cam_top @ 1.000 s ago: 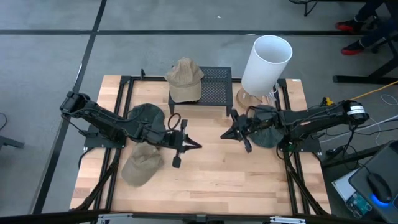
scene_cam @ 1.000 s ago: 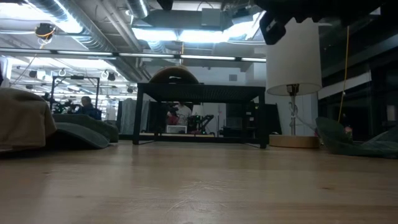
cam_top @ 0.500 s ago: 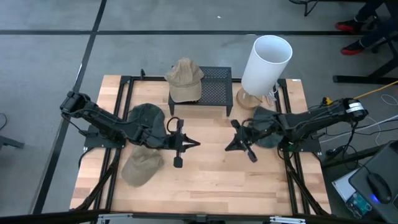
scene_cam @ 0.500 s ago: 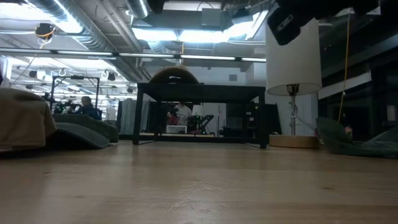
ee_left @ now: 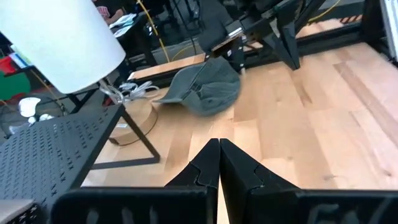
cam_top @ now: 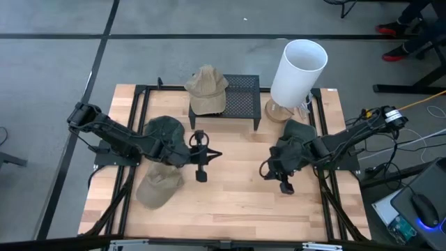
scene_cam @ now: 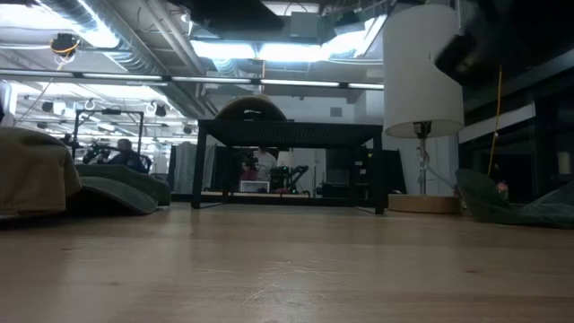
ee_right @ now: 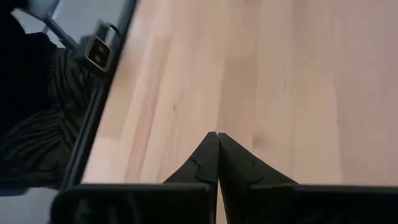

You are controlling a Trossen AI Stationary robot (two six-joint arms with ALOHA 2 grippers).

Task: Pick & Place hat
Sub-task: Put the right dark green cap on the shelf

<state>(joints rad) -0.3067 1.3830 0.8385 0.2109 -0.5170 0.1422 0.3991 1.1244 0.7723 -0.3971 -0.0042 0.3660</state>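
1. High view, far left: dark left arm reaches in over the light wooden table (cam_top: pixel 230 202). A dark green cap (cam_top: pixel 164 129) lies under and beside the arm, and a tan cap (cam_top: pixel 159 185) sits just in front of it, near the table's left edge.
2. Left gripper (cam_top: pixel 216 155) sits left of table centre, fingers pressed together, holding nothing. The left wrist view confirms it: the two dark fingers (ee_left: pixel 205 165) meet at a point over bare wood.
3. Centre back: a khaki cap (cam_top: pixel 207 87) rests on the left end of a black perforated metal stand (cam_top: pixel 242 101). The low view shows only its rounded crown (scene_cam: pixel 251 109) above the stand top.
4. Right of the stand: a white cylindrical lamp shade (cam_top: pixel 298 70) on a round wooden base.
5. Right side: a grey-green cap (cam_top: pixel 298 132) lies flat by the lamp base, partly under the right arm. The left wrist view shows it whole (ee_left: pixel 205 90); the high view does not.
6. Right gripper (cam_top: pixel 263 169) is closed and empty, confirmed by the right wrist view (ee_right: pixel 213 146).
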